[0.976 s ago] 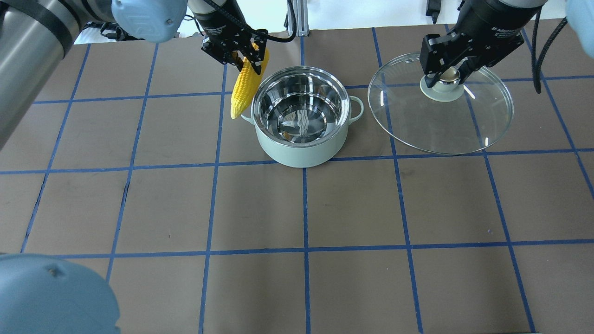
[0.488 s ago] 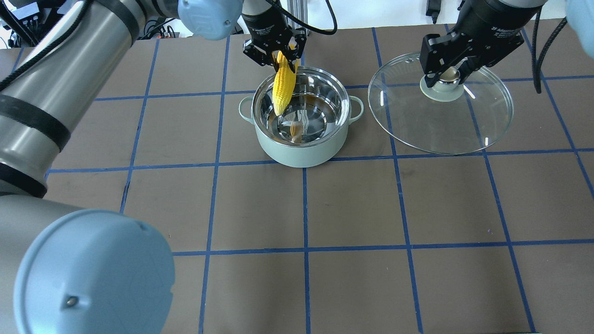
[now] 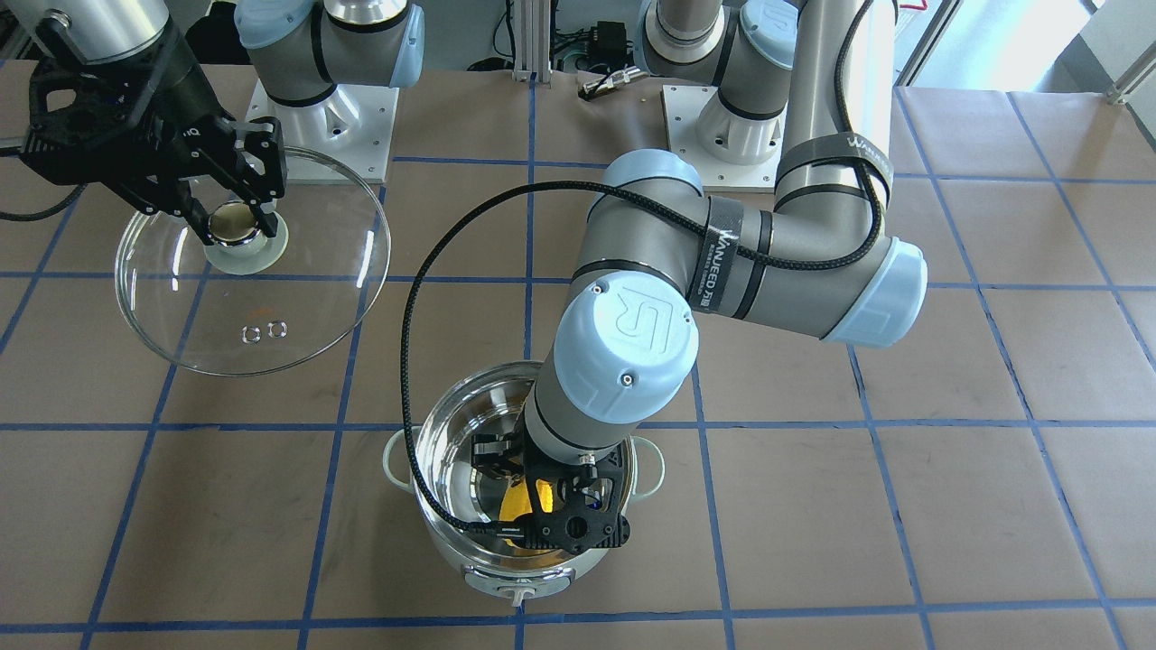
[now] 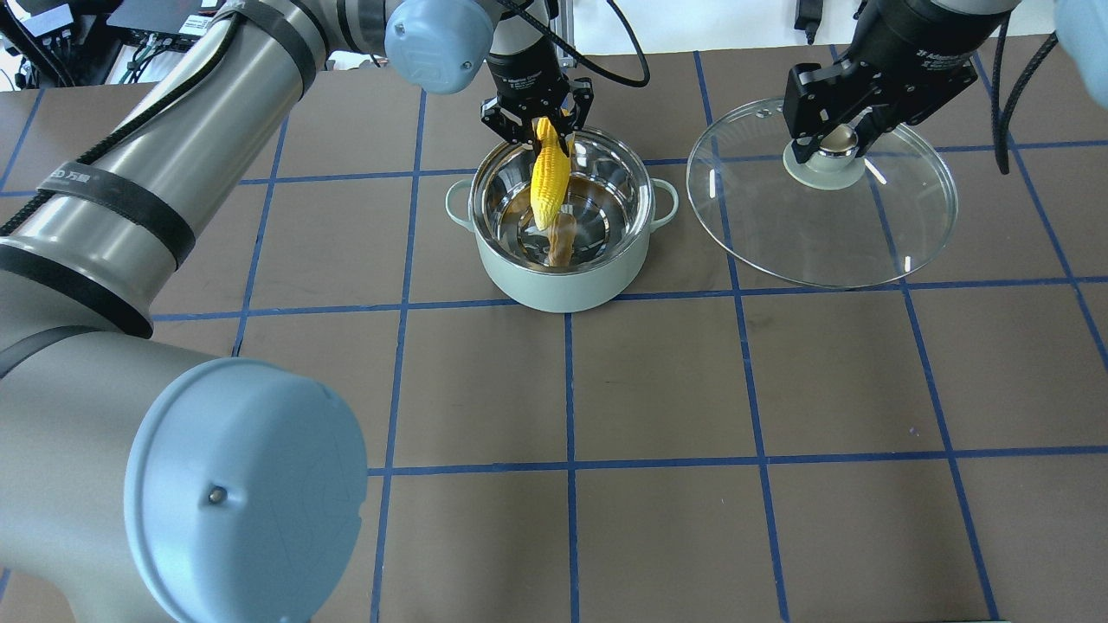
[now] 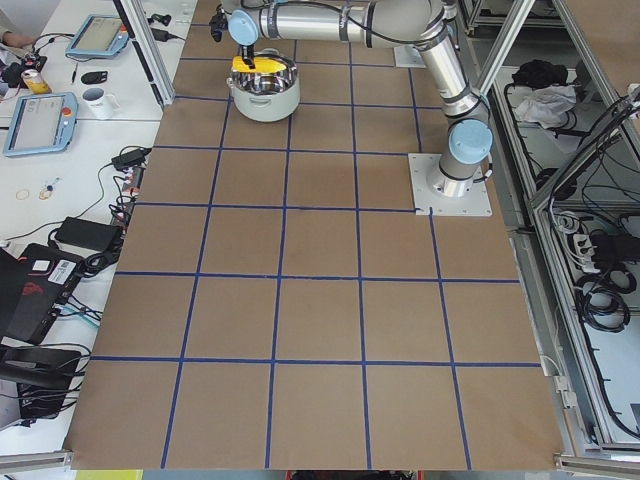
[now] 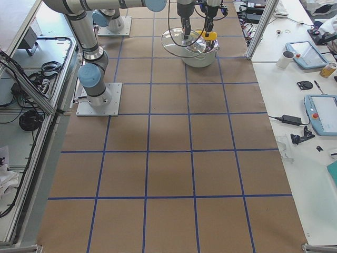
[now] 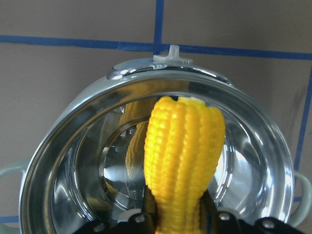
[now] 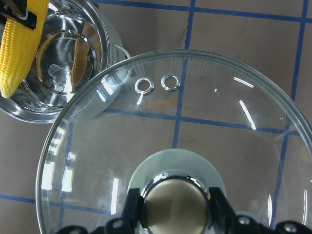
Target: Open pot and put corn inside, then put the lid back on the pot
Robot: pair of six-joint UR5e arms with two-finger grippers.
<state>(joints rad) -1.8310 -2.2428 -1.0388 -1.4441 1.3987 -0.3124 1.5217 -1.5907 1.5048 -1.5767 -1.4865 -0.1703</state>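
Note:
The pale mint pot stands open at the table's middle back, its steel inside bare. My left gripper is shut on the yellow corn and holds it point down over the pot's opening; the corn also shows in the left wrist view above the pot's rim. My right gripper is shut on the knob of the glass lid, held to the right of the pot. The right wrist view shows the lid, its knob and the corn.
Brown table with a blue tape grid. In the front-facing view my left arm's wrist hangs over the pot, and the lid is at the left. Arm bases stand at the robot's edge.
My left gripper has carried the corn from beside the pot's left handle to over the pot's opening. The right gripper and lid have not moved.

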